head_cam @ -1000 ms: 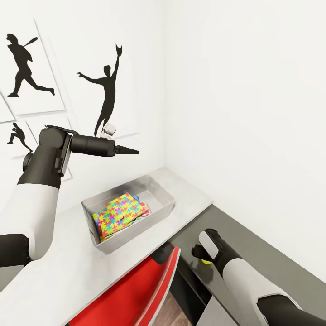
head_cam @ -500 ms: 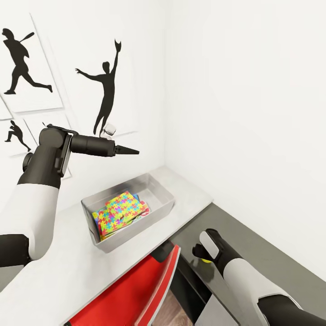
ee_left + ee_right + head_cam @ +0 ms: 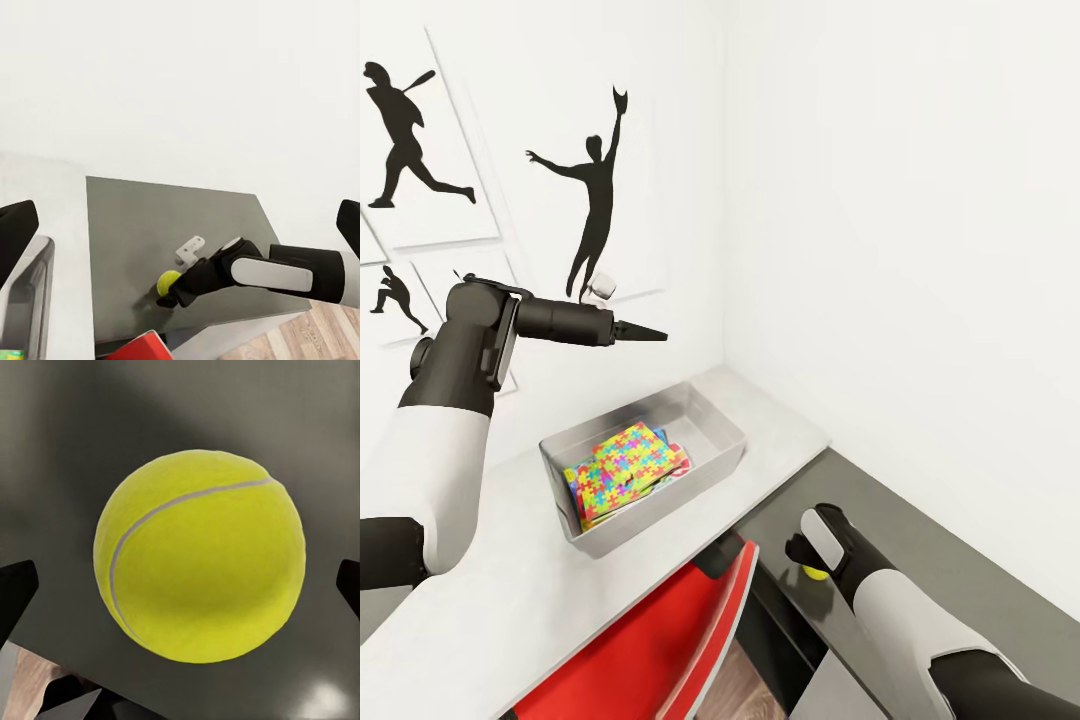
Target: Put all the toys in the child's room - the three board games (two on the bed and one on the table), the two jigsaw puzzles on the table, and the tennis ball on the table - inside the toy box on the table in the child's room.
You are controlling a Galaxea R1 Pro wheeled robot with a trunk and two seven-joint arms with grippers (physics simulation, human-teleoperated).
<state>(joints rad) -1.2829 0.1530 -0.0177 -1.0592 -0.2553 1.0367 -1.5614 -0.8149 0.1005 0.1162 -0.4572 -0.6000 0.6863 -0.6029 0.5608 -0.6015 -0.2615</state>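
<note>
While the right gripper [image 3: 174, 294] hangs low over the dark grey table [image 3: 920, 560], the tennis ball [image 3: 199, 555] rests on that surface between its spread fingers; whether they touch the ball cannot be told. On the lighter table [image 3: 510, 570] the toy box [image 3: 725, 432] holds a jigsaw puzzle [image 3: 626, 467] lying over other flat things. High above the box the left gripper [image 3: 650, 333] points toward the corner, its fingers spread wide open, as the wrist view shows with dark tips at both edges.
</note>
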